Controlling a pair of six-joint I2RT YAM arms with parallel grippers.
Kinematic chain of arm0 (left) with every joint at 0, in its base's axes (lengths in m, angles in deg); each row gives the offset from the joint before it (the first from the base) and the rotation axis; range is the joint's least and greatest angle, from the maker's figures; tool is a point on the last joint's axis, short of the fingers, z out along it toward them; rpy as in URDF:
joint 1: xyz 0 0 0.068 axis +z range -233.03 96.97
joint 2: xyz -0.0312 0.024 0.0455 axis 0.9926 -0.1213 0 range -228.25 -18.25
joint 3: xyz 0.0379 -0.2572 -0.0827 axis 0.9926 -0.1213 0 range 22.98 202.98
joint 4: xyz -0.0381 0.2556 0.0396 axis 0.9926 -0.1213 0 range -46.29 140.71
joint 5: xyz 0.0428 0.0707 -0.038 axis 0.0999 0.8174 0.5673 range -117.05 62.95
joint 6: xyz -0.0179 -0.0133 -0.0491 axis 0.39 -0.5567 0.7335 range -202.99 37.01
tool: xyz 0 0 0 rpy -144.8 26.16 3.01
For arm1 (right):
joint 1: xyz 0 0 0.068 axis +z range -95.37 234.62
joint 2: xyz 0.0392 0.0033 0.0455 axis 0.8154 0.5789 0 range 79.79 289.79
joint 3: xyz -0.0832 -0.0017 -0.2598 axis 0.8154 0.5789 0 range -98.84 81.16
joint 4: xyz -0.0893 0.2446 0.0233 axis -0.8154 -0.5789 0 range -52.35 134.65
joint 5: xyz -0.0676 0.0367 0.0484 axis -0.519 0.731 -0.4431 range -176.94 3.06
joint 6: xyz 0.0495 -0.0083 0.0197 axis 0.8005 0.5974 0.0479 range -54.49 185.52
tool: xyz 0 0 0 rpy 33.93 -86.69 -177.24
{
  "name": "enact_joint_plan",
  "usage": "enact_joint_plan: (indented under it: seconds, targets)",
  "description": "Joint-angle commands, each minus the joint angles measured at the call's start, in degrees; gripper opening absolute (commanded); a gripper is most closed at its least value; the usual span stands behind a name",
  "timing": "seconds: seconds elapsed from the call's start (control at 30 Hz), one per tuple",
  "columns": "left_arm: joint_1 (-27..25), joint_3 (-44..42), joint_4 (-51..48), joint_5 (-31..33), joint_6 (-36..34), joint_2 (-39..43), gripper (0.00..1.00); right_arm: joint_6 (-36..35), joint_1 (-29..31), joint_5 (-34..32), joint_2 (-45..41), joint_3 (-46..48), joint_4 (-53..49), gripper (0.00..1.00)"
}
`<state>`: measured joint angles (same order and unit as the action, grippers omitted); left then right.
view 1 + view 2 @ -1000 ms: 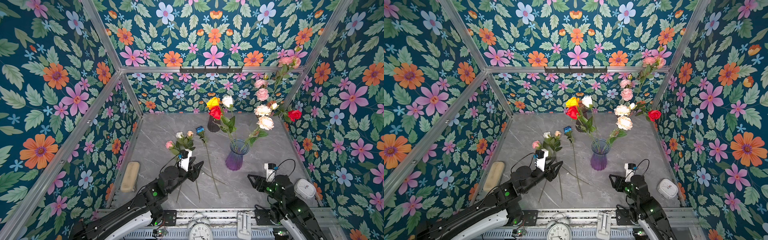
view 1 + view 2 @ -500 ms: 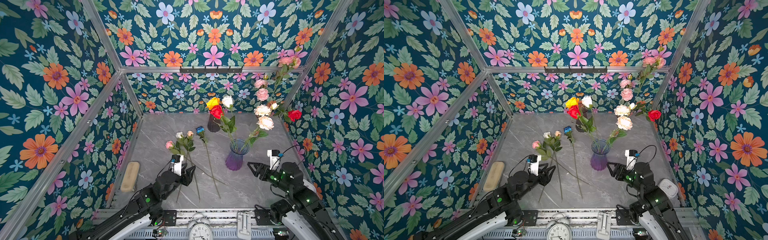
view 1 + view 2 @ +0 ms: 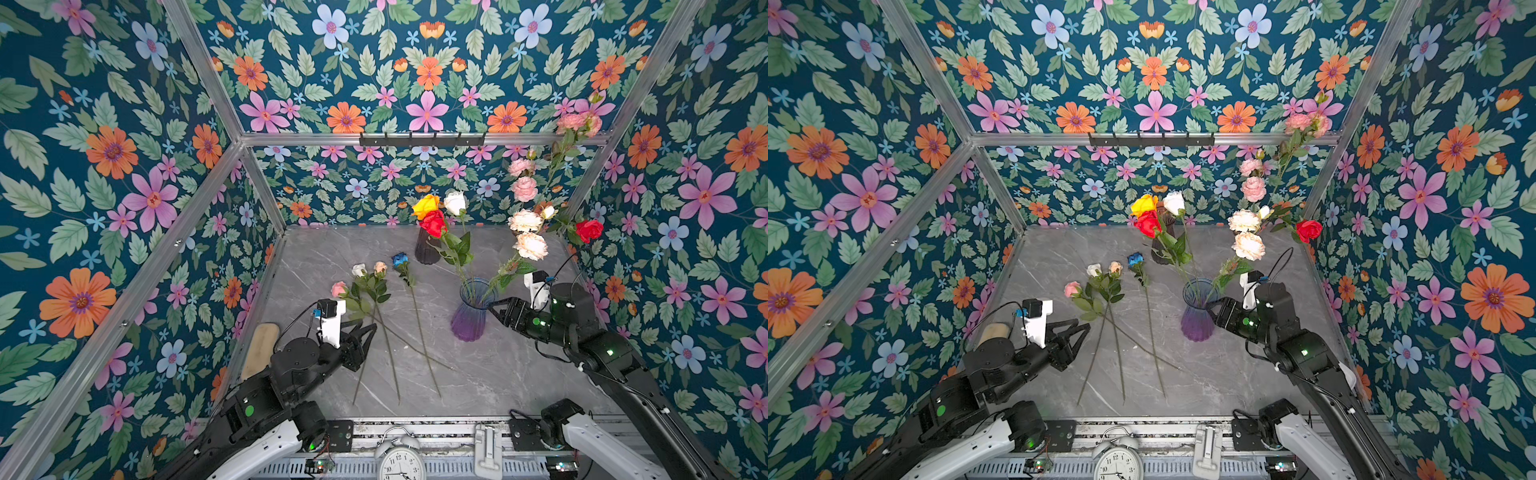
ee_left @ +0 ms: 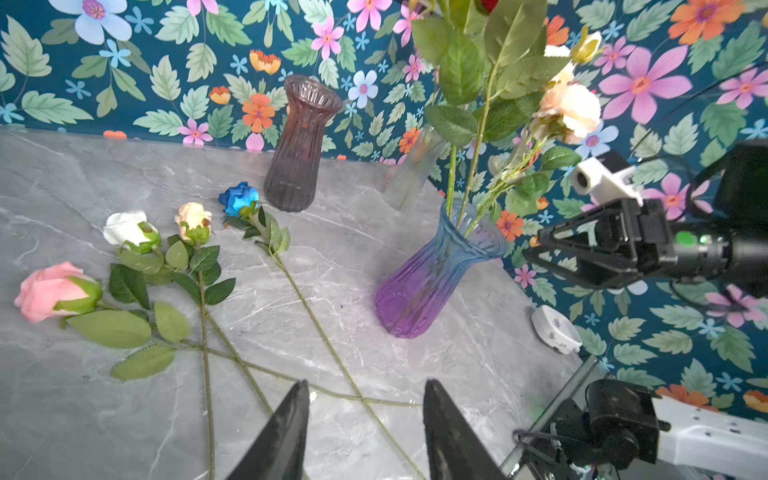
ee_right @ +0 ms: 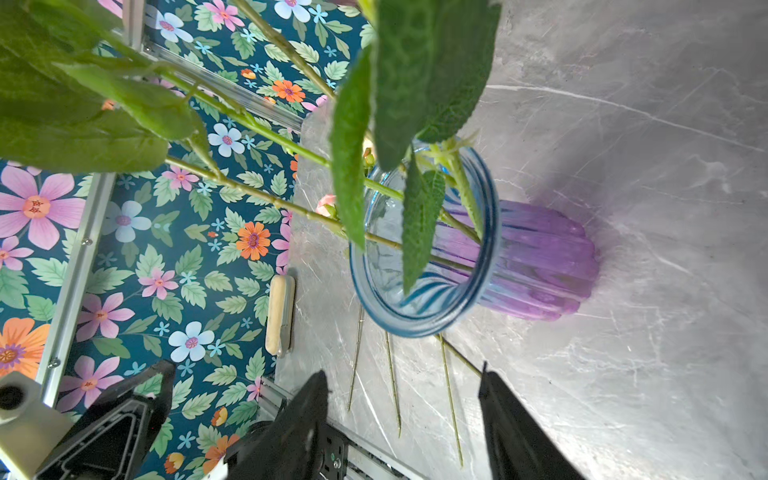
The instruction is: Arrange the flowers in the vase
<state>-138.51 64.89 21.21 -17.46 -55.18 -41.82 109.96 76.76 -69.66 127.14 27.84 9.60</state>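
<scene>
Flowers (image 3: 524, 220) stand in the vase (image 3: 469, 322) right of centre in both top views; four loose stems (image 3: 376, 286) lie crossed on the surface (image 3: 498, 374) left of it. Left claw (image 4: 366, 384) hangs apart and empty over them. Right claw (image 5: 403, 372) is apart and empty beside the vase rim.

The only readable marks are the black hour numerals on the white dial of the alarm clock (image 3: 402, 464), seen in both top views

Blue-to-purple ribbed vase (image 3: 468, 322), grey marbled table (image 3: 498, 374).
</scene>
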Motion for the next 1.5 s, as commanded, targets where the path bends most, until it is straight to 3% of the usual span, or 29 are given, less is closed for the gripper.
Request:
enact_joint_plan:
  seconds: [0.0,0.13,0.23,0.6,1.13,1.2,1.27,1.47]
  targets:
    - [0.0,1.3,-4.5,-4.2,-1.5,-0.6,0.41,1.7,0.0,-3.7,3.7,-3.6,-4.6,0.56]
    - [0.0,1.0,-4.7,-6.8,-4.2,-1.6,0.41,2.5,0.0,-8.8,5.9,-6.1,-7.5,0.53]
    - [0.2,-0.2,-3.0,-7.7,-4.8,-1.7,0.40,3.1,0.0,-11.6,7.7,-7.4,-9.4,0.45]
    - [1.9,-0.9,-3.6,-4.3,-3.5,3.6,0.32,4.2,0.1,-9.7,12.1,-5.4,-3.1,0.41]
    - [4.8,-0.8,-3.7,-7.1,-3.8,2.6,0.30,5.9,0.1,-10.3,16.5,-5.7,-1.2,0.31]
    - [5.0,-0.9,-3.7,-7.4,-3.8,2.7,0.30,5.1,0.0,-10.0,16.3,-5.8,-0.7,0.36]
    - [5.2,-0.9,-3.7,-7.6,-3.8,2.7,0.30,3.6,0.4,-9.7,15.1,-5.8,0.3,0.47]
    - [5.9,-0.9,-3.6,-7.9,-4.1,2.7,0.30,0.0,1.2,-10.2,10.2,-5.9,-1.4,0.53]
